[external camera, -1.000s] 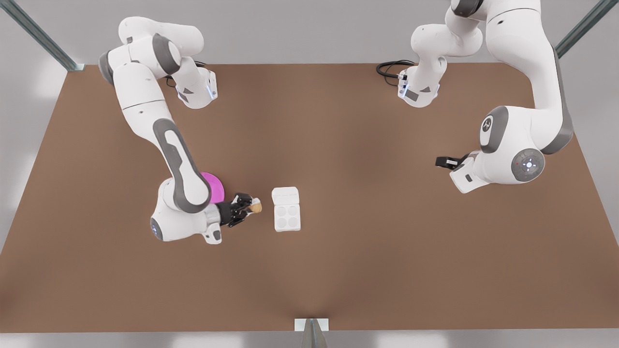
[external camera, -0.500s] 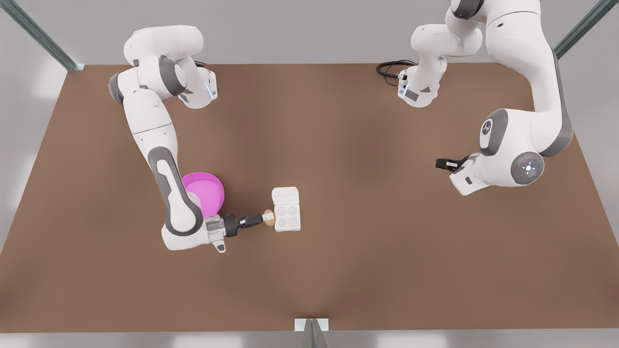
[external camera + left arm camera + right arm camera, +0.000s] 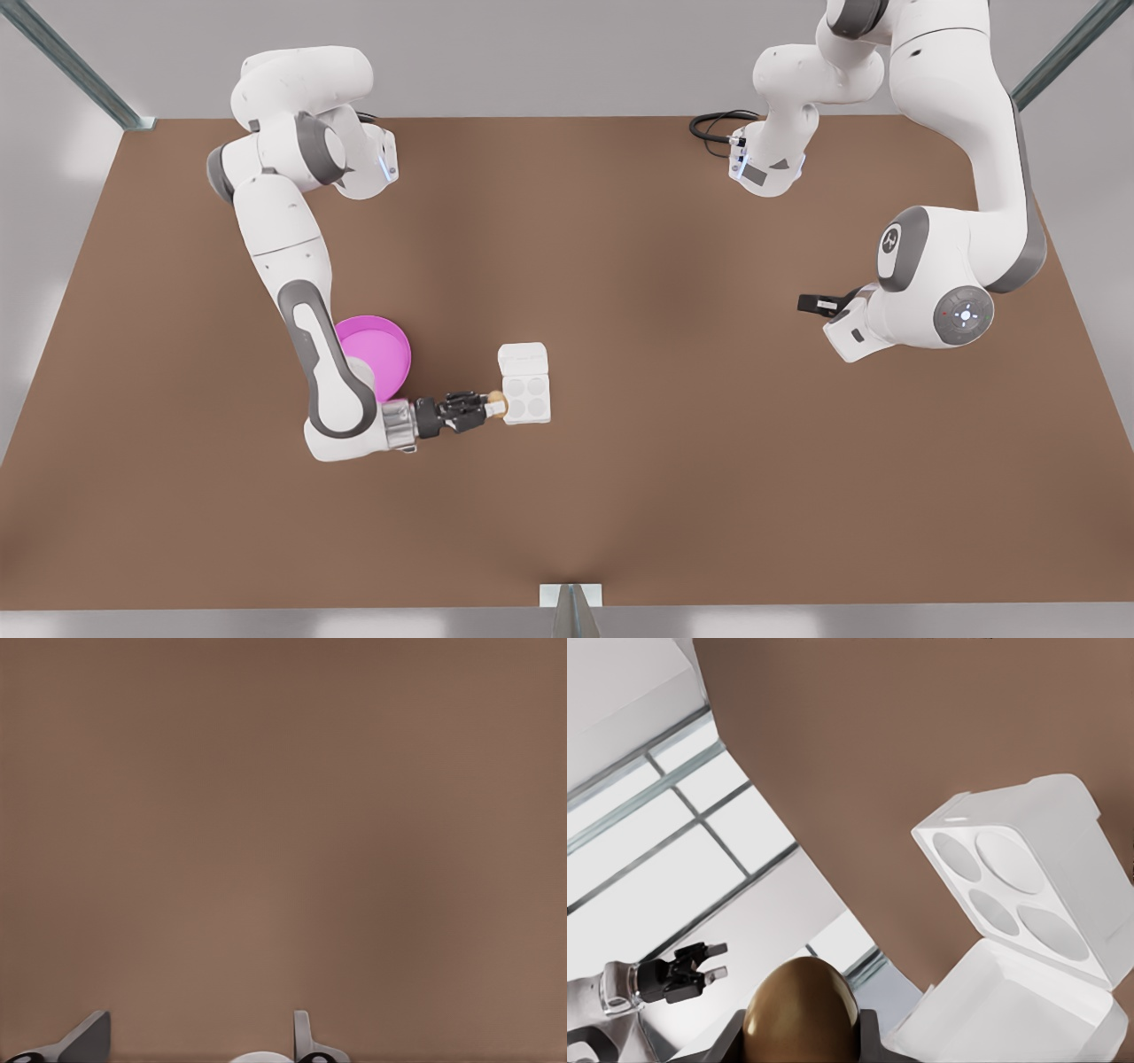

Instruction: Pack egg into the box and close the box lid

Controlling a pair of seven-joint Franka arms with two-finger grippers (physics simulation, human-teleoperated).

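The tan-brown egg (image 3: 496, 407) (image 3: 799, 1010) is pinched between the fingers of my right gripper (image 3: 485, 409), which is shut on it. It hangs right at the edge of the box (image 3: 526, 399) on the front view's left side, apart from the four round cups. The white box (image 3: 1007, 888) stands open, its box lid (image 3: 523, 357) (image 3: 1010, 1001) folded back on the far side. My left gripper (image 3: 815, 304) (image 3: 197, 1045) waits open over bare table at the front view's right.
A round magenta-pink bowl (image 3: 376, 350) lies just behind the right arm's forearm, to the front view's left of the box. Brown table stretches between the two arms. A black cable (image 3: 713, 124) lies at the far edge.
My right gripper carried the egg from beside the pink bowl toward the front view's right, up to the box's edge, and its wrist turned. The left arm hardly shifted.
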